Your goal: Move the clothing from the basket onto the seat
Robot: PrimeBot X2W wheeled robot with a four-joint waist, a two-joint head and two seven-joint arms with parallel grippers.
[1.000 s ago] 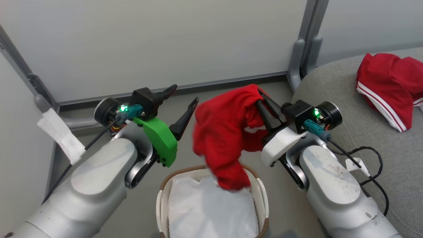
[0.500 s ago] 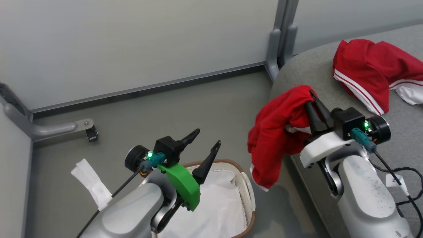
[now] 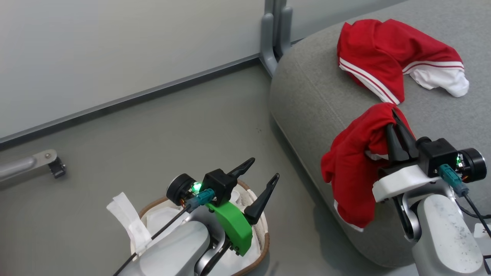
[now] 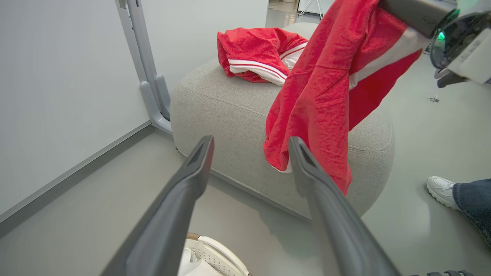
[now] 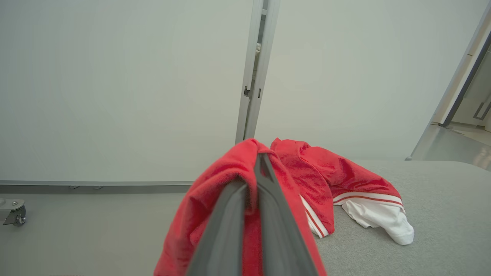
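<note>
Above the rounded corner of the grey fabric-upholstered seat (image 3: 307, 99), the right gripper (image 3: 392, 115) is clamped on a thin red garment (image 3: 353, 172) that drapes down beside it. Second red garment (image 3: 383, 50), white-striped, lies crumpled on the seat. Left gripper (image 3: 264, 169) spread, empty, over the white brown-rimmed basket (image 3: 267, 241). Left wrist view adds a person's white shoe (image 4: 441, 186).

One red garment (image 3: 353, 172) hung crumpled from the pinched fingers of the right gripper (image 3: 393, 119). It dangled at the rounded edge of the grey seat (image 3: 307, 96), at 4 o'clock in the head view. A second red piece (image 3: 379, 50), with white stripes and a white panel, lay bunched on the seat at 1 o'clock. The white, brown-rimmed basket (image 3: 264, 234) stood at 6 o'clock.
</note>
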